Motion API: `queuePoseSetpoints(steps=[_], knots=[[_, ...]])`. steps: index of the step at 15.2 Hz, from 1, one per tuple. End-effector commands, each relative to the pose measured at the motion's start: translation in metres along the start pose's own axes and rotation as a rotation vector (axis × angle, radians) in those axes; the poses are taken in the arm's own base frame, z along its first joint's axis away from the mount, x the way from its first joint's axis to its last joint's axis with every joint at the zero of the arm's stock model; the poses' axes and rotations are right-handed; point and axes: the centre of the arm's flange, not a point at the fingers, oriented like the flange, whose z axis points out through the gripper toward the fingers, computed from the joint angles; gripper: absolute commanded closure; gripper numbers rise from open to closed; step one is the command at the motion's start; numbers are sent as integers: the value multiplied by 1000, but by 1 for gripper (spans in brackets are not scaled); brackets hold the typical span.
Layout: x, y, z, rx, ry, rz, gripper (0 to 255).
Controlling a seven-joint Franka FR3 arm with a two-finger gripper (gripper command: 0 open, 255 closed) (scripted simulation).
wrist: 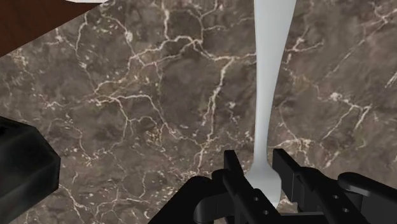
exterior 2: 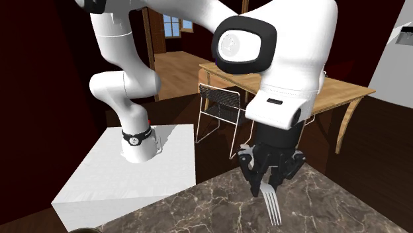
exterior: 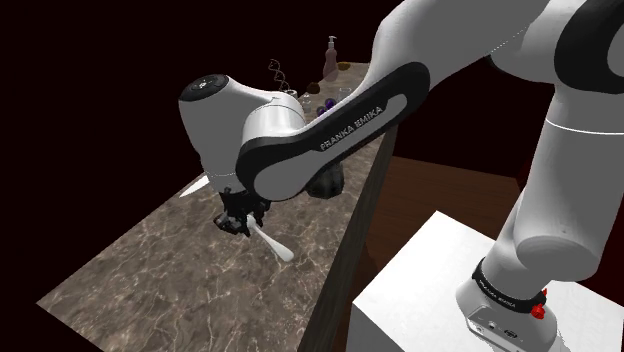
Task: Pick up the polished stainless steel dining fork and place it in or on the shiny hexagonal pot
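At the centre of the shoulder view, the gripper [exterior: 238, 216] is clamping the fork [exterior: 275, 245] above the marble counter [exterior: 170, 275], with the handle projecting toward lower right. A dark pot [exterior: 330, 186] is standing just right of it, partly behind the arm. At lower centre of the second exterior view, the tines are pointing down-frame. In the wrist view, the fingers [wrist: 233, 170] are closing narrowly on the neck, probably to leave the handle clear. The fork is showing plain pale grey and smooth.

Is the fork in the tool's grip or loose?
Gripped: the wrist view shows the tool's fingers clasping the fork's neck from both sides; its tines jut out beneath in the second exterior view.
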Motion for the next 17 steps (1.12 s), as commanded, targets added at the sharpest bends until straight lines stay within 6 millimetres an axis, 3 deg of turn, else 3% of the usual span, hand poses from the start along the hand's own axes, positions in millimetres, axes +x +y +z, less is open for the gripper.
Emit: queuePoseSetpoints(steps=[1,15,17], knots=[[1,1,-10,0,0,0,255],[9,7,-79,0,0,0,255],[17,32,-74,0,0,0,255]])
